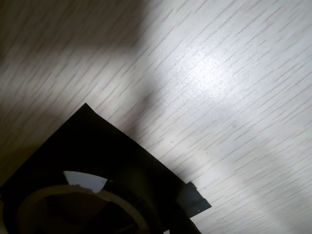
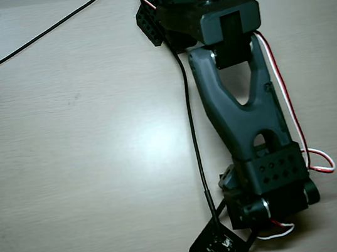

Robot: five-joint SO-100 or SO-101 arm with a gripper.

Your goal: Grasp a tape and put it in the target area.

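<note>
In the wrist view a beige tape roll (image 1: pixel 83 209) lies at the bottom left, cut off by the frame edge, with a pale strip (image 1: pixel 85 181) on its rim. It is over a black square sheet (image 1: pixel 92 146) that lies flat on the table. The roll and the sheet are hidden in the overhead view. There the arm (image 2: pixel 244 121) stretches toward the near table edge, and its wrist (image 2: pixel 269 187) covers the gripper's fingers. No fingers show clearly in the wrist view, so I cannot tell whether anything holds the roll.
A grey tape strip (image 1: pixel 195 199) sticks out from the black sheet's right corner. The pale wood-grain table (image 1: pixel 219 73) spreads up and right. In the overhead view a black cable (image 2: pixel 191 129) runs down to a small black camera module (image 2: pixel 218 245).
</note>
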